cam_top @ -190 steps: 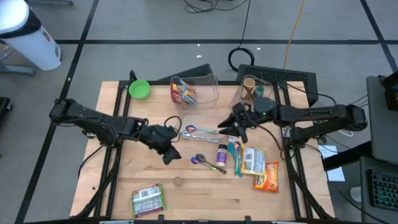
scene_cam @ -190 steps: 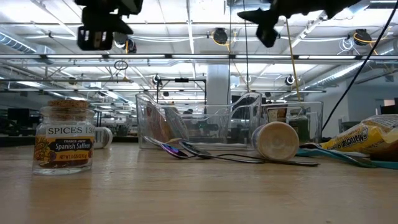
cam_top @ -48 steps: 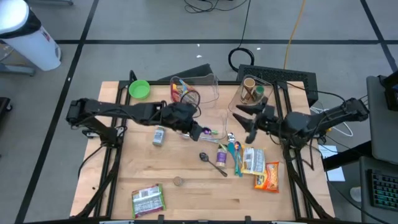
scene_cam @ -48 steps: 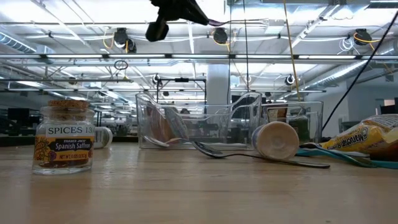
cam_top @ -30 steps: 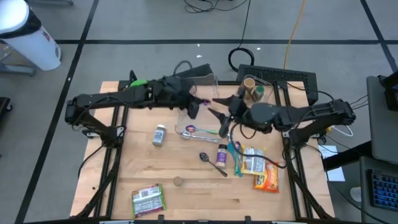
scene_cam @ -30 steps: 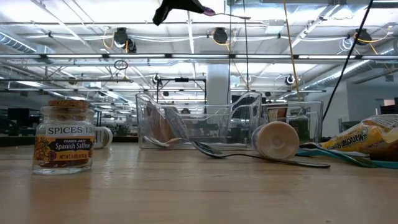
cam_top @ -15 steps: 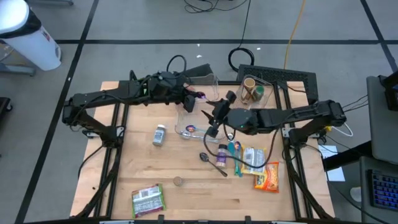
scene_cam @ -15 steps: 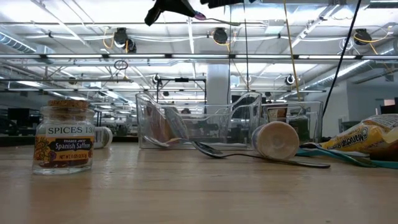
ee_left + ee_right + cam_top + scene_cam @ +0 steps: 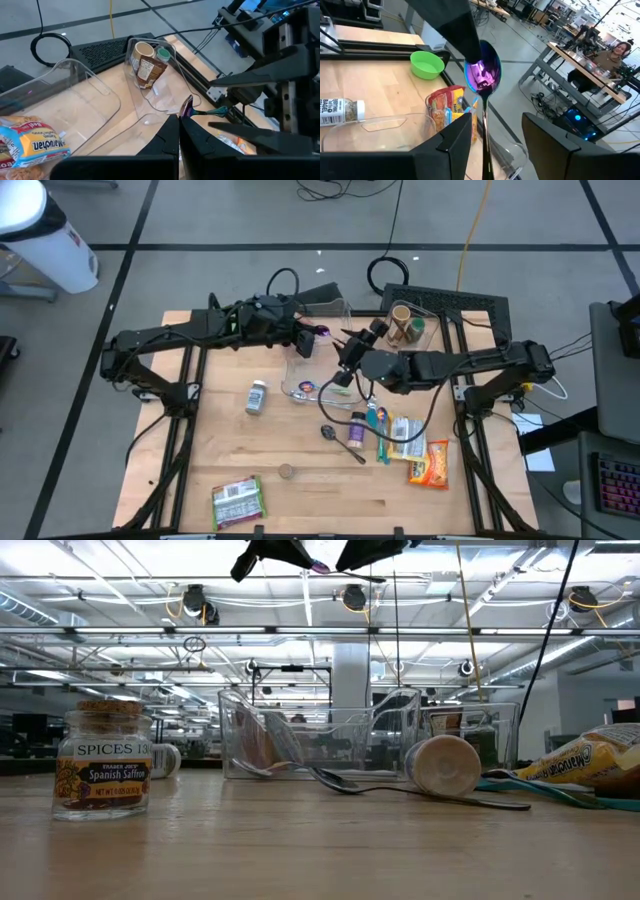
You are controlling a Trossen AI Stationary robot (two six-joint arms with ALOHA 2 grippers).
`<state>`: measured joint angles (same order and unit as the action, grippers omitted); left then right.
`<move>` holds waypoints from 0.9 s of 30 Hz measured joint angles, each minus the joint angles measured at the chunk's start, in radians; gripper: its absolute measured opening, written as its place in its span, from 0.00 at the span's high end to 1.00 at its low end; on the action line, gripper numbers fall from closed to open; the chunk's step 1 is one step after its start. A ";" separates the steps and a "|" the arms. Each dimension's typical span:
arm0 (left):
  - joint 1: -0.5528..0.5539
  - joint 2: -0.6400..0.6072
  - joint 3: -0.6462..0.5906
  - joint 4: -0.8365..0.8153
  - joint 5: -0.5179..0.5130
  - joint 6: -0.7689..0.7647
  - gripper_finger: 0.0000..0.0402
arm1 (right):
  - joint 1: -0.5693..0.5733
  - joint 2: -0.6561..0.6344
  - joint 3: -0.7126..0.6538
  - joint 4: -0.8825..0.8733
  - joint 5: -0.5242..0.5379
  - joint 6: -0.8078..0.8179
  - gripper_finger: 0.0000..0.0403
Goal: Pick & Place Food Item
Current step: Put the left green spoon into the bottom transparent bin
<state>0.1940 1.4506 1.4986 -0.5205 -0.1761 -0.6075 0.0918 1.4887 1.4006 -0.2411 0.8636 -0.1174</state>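
Spoon [image 9: 482, 75] bowl clamped in left end effector [image 9: 308, 340]; handle between right end effector's [image 9: 347, 367] parted fingers

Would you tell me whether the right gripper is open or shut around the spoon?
Open: the right gripper fingers straddle the spoon without touching.

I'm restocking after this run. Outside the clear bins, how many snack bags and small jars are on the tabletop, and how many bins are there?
Snack bags: 3, green, yellow, orange
Small jars: 3, lying left, lying right, upright cork-topped
Clear bins: 2, left, right
Total: 8
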 joint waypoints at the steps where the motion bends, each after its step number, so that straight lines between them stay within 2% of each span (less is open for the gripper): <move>1: 0.000 0.000 0.000 0.000 0.000 0.000 1.00 | -0.003 0.000 0.000 0.000 -0.001 0.000 0.59; 16: 0.000 0.000 -0.001 0.048 0.036 -0.012 1.00 | -0.029 0.000 0.000 -0.057 -0.001 0.052 0.60; 20: 0.000 0.000 -0.001 0.046 0.036 -0.011 1.00 | -0.029 0.000 0.000 -0.060 -0.003 0.053 0.67; 27: 0.000 0.000 -0.001 0.038 0.035 -0.008 1.00 | -0.028 0.000 -0.001 -0.060 -0.011 0.053 0.89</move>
<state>0.1944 1.4506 1.4979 -0.4826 -0.1410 -0.6151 0.0635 1.4888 1.3995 -0.3012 0.8528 -0.0643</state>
